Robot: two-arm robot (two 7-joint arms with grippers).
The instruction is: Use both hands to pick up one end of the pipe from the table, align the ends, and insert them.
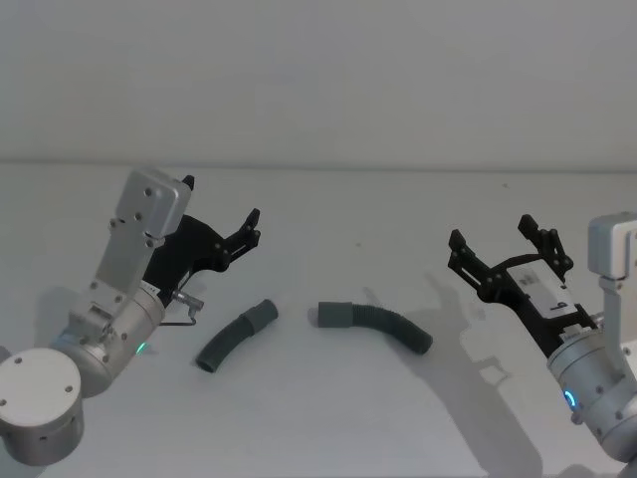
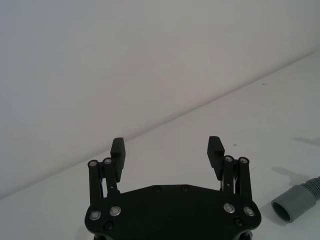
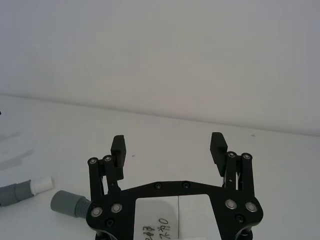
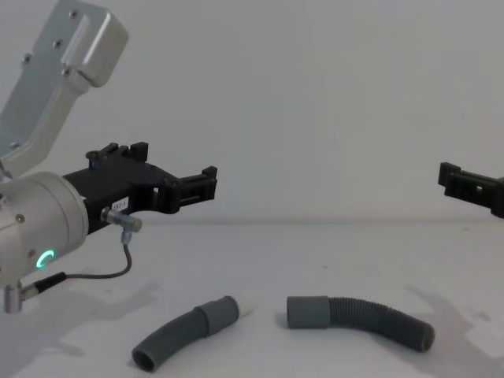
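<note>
Two dark-grey corrugated pipe pieces lie on the white table [image 1: 328,418]. The left piece [image 1: 235,336] curves up to its cuff [image 4: 219,313], which has a white tip [image 4: 246,309]. The right piece [image 1: 383,322] has its cuff [image 1: 336,315] facing the left one across a small gap. My left gripper [image 1: 254,226] hovers open behind and to the left of the left piece, holding nothing. Off to the right of the right piece, my right gripper [image 1: 491,231] hangs open and empty. The right wrist view shows both ends, the plain cuff [image 3: 67,204] and the white tip [image 3: 42,184].
A thin cable loop [image 4: 118,268] hangs from the left arm above the table. A plain wall [image 1: 318,80] rises behind the table's far edge. Bare white surface surrounds both pieces.
</note>
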